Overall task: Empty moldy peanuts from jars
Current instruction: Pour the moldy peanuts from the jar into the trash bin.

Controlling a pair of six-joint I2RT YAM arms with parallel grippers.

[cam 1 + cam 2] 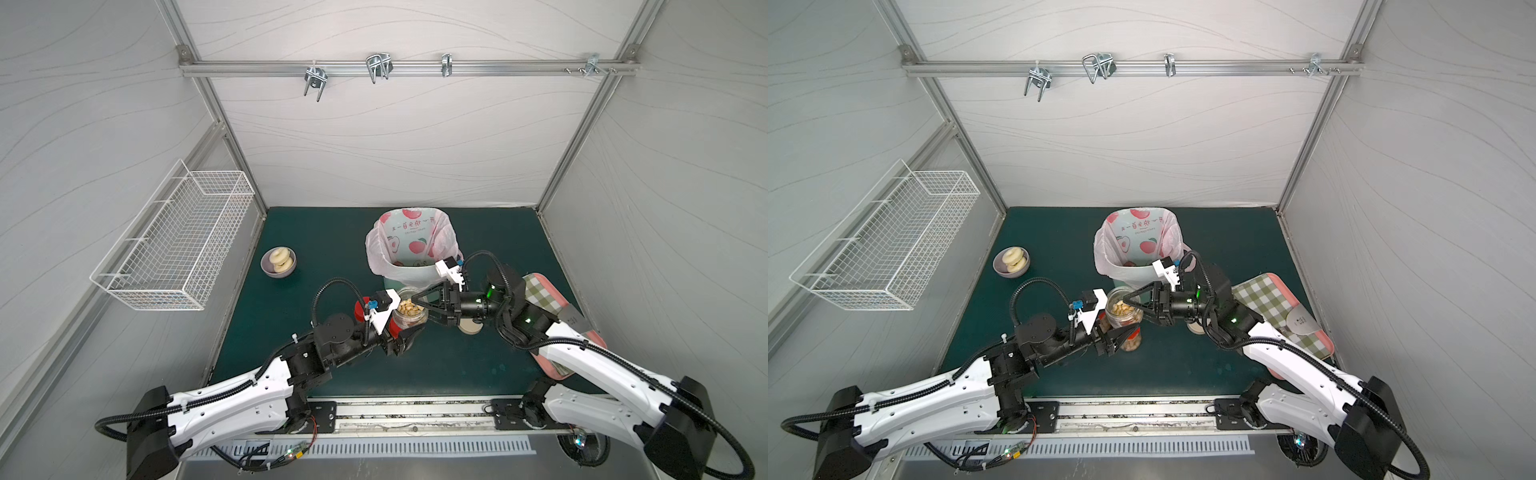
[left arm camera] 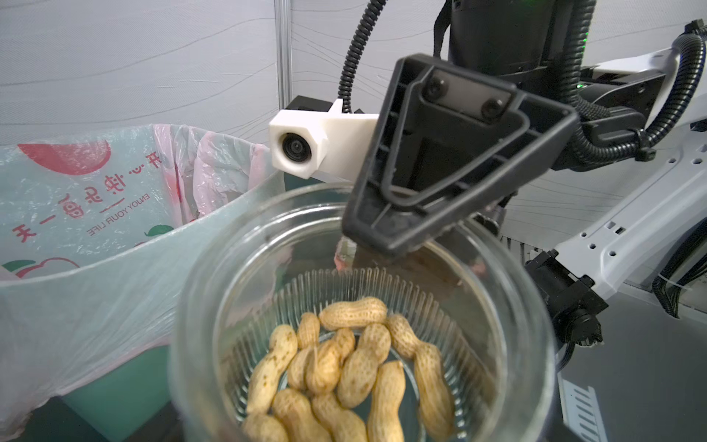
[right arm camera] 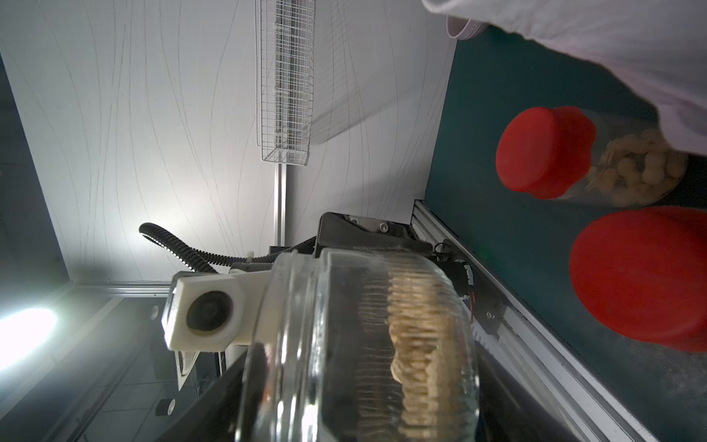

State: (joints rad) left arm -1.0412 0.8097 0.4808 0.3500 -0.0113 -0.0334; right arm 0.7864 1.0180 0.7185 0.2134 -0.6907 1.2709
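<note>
Behind left claw [image 1: 404, 323] and jar [image 2: 199, 291], half-hidden red lids [image 1: 360, 311]

A: Where is the left arm [image 1: 232, 399]?
B: It reaches in low toward the open glass jar [image 1: 417, 323] with the elbow bent. The left gripper [image 1: 402, 328] is clamped wide on that jar's sides
A: And the right arm [image 1: 602, 365]?
B: It comes in from the opposite side of the jar. The wrist [image 1: 473, 308] is rolled, so the right gripper [image 1: 419, 308] has its jaws one above the other, apart. The upper finger [image 2: 384, 232] has its tip at the jar's rim. I can't tell whether they press on the jar
</note>
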